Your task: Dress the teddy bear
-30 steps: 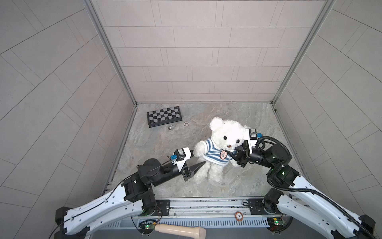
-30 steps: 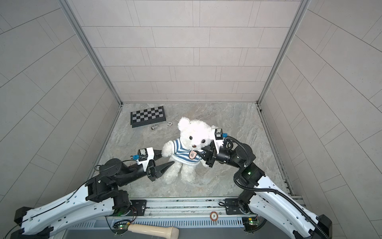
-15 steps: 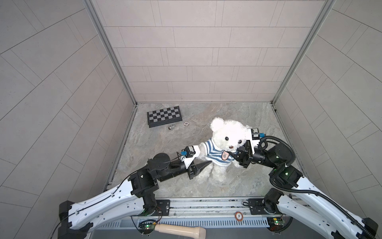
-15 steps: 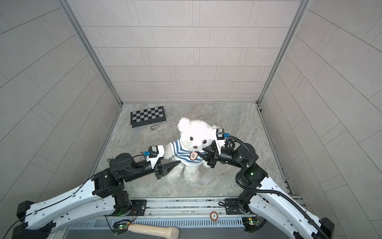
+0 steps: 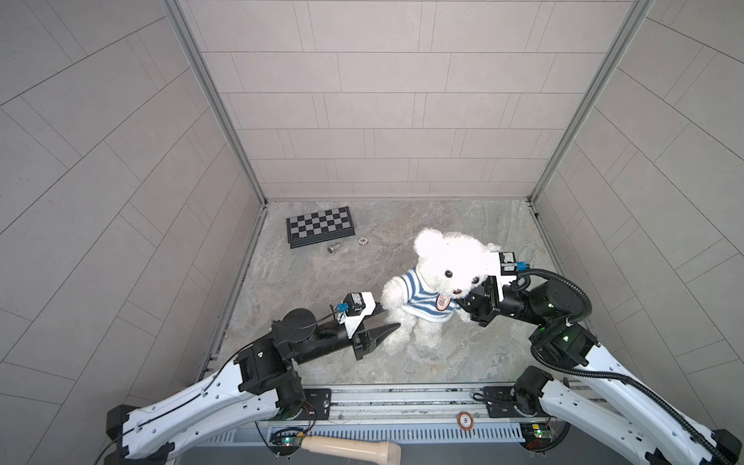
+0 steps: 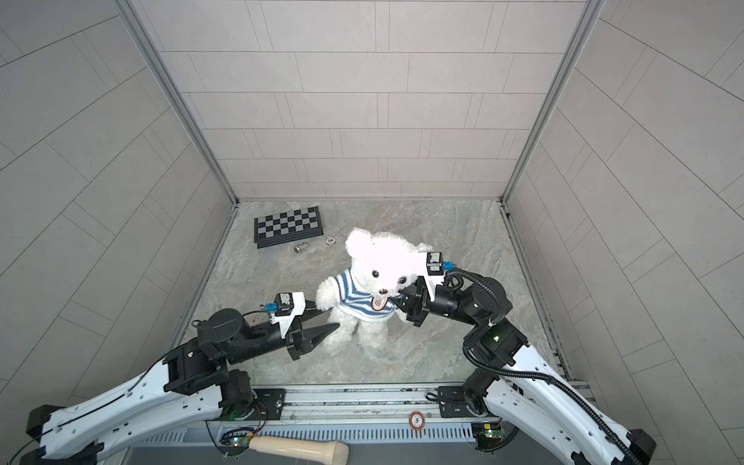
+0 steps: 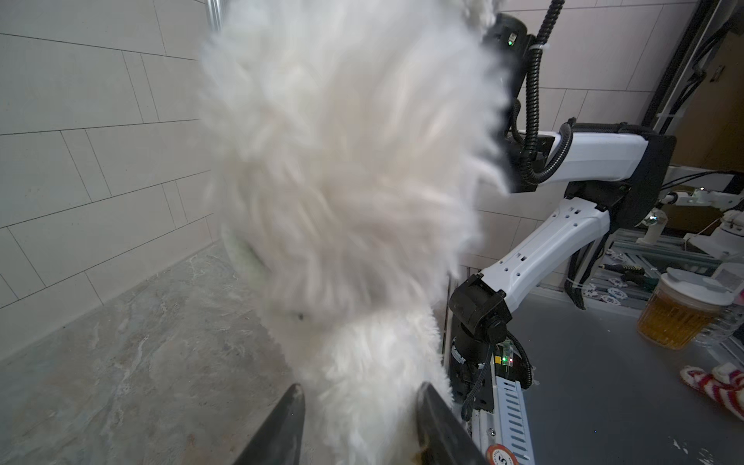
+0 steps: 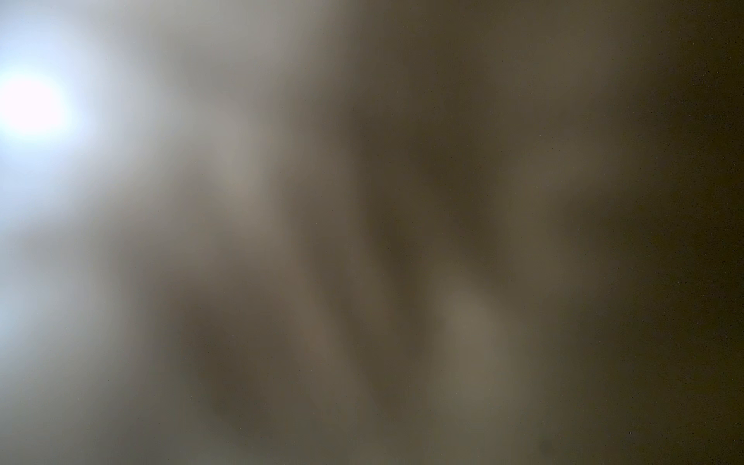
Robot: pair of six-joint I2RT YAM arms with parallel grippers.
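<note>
Teddy bear (image 5: 451,265): stood upright near the middle of the tabletop (image 5: 322,290), long axis vertical, striped shirt (image 5: 418,294) over its chest and the arm toward the left tool.
Right tool (image 5: 463,302): narrow, tips buried under the bear's chin at the far shoulder, apparently holding it up; whether it pinched fur or shirt could not be told, since its wrist view was only blur.
Left tool (image 5: 386,320): half-wide, gripping nothing, lying level.
Key relation: the bear was straight ahead of the left tool; in the left wrist view a furry limb, likely a leg, sat between its fingers (image 7: 282,426).
Nearer arm: left, for hem or leg.
</note>
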